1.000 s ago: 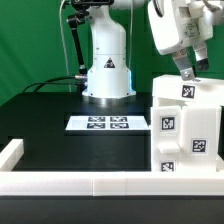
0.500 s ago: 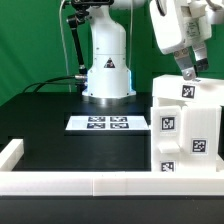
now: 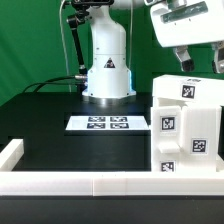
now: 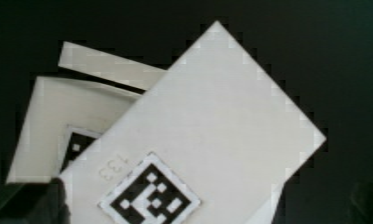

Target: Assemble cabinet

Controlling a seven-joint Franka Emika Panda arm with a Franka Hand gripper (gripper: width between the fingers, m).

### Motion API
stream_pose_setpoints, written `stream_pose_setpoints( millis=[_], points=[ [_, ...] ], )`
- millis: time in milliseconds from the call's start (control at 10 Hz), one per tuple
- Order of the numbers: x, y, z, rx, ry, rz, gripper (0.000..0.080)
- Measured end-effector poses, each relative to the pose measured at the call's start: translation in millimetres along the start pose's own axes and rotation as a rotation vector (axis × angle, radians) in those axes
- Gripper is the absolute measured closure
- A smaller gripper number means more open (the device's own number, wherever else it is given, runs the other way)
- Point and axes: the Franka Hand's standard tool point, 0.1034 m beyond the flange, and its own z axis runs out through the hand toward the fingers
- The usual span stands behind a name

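The cabinet [image 3: 186, 132] is a large white box with square black-and-white tags, standing at the exterior view's right with smaller tagged blocks on its front. My gripper [image 3: 203, 62] hangs just above its top, jaws spread wide and holding nothing. In the wrist view the cabinet [image 4: 218, 120] shows as tilted white faces with two tags, and the gripper [image 4: 197, 212] shows only as a dark finger on each side of those faces, apart from them. The cabinet's right side runs out of the exterior view.
The marker board [image 3: 108, 123] lies flat on the black table in front of the arm's base [image 3: 108, 75]. A white rail [image 3: 90, 182] runs along the table's front edge, and a short white rail [image 3: 12, 152] stands at the exterior view's left.
The gripper has turned about its wrist and risen slightly above the cabinet's top. Its fingers, wide apart before, still stand wide apart. The cabinet has not moved.
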Motion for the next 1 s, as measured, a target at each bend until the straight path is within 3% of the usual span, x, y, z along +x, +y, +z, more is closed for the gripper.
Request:
stream_pose_setpoints(
  millis=[400,1000],
  points=[
    [1.6,0.8,0.1,-0.004,0.005,-0.338,0.0002],
    [1.0,2.8,-0.3,-0.115,0.057,-1.173,0.0002]
  ],
)
